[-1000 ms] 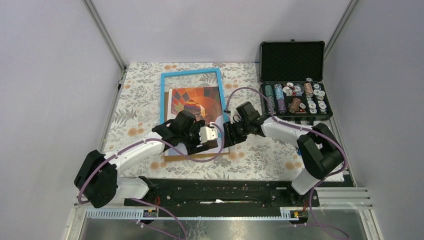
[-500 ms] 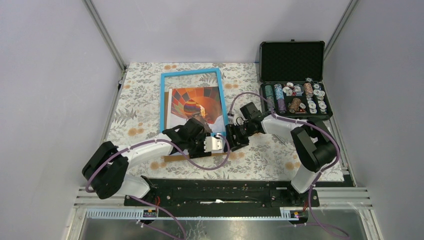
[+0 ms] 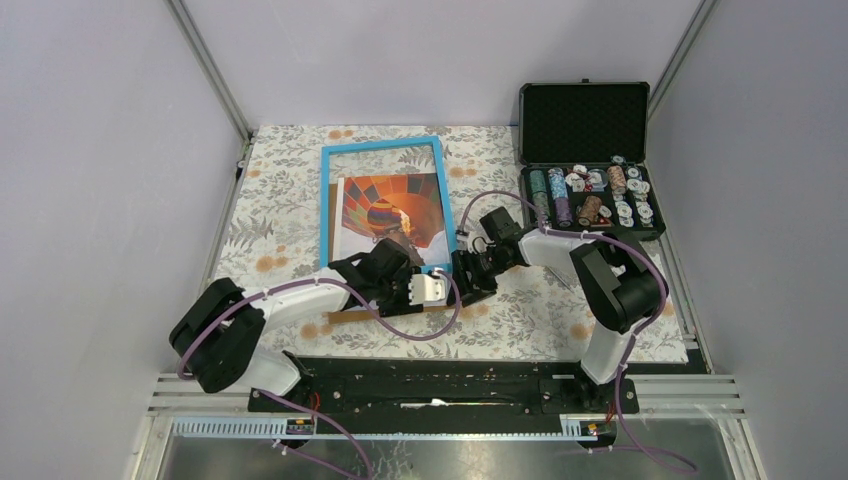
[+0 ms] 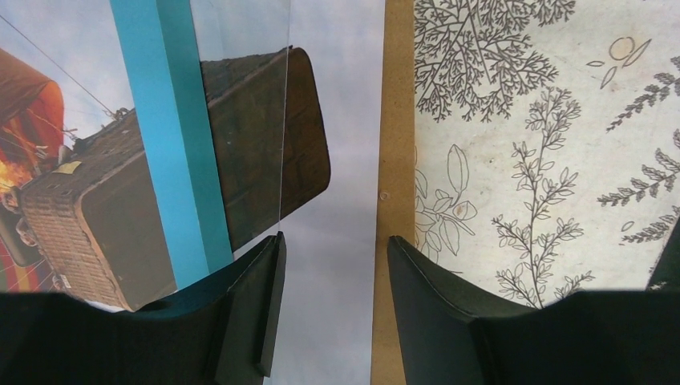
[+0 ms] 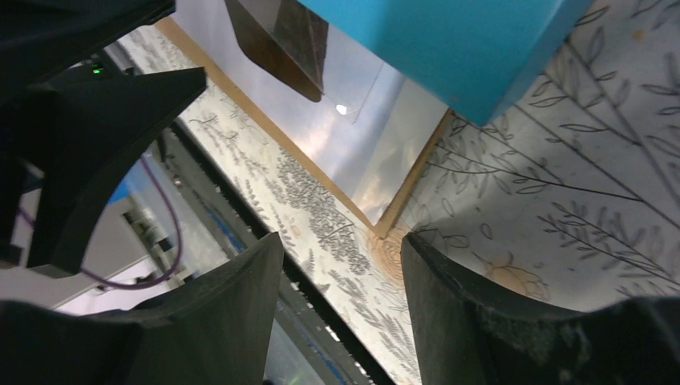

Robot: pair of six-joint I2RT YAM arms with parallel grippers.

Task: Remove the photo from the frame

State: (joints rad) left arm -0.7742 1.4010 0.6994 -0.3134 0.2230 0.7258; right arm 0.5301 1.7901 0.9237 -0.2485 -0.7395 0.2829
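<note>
The light-blue frame (image 3: pixel 327 200) lies flat on the flowered cloth. The balloon photo (image 3: pixel 385 210) sticks out past its near border and rests on a brown backing board (image 3: pixel 350 316). My left gripper (image 3: pixel 443 291) is open, low over the photo's near right corner. In the left wrist view its jaws (image 4: pixel 333 313) straddle the photo's pale sky (image 4: pixel 337 160), between the blue border (image 4: pixel 172 136) and the board's edge (image 4: pixel 398 160). My right gripper (image 3: pixel 463 283) is open and empty, just right of that corner. In the right wrist view (image 5: pixel 341 305) the frame's corner (image 5: pixel 457 48) and the photo (image 5: pixel 361 144) show.
An open black case (image 3: pixel 585 160) with poker chips stands at the back right. The two grippers are close together at the frame's near right corner. Grey walls enclose the table on the left, back and right. A black rail (image 3: pixel 440 380) runs along the near edge.
My left arm has drawn back toward the near edge and lowered onto the photo's near end. My right gripper has shifted slightly toward the near edge. Both jaws stay open.
</note>
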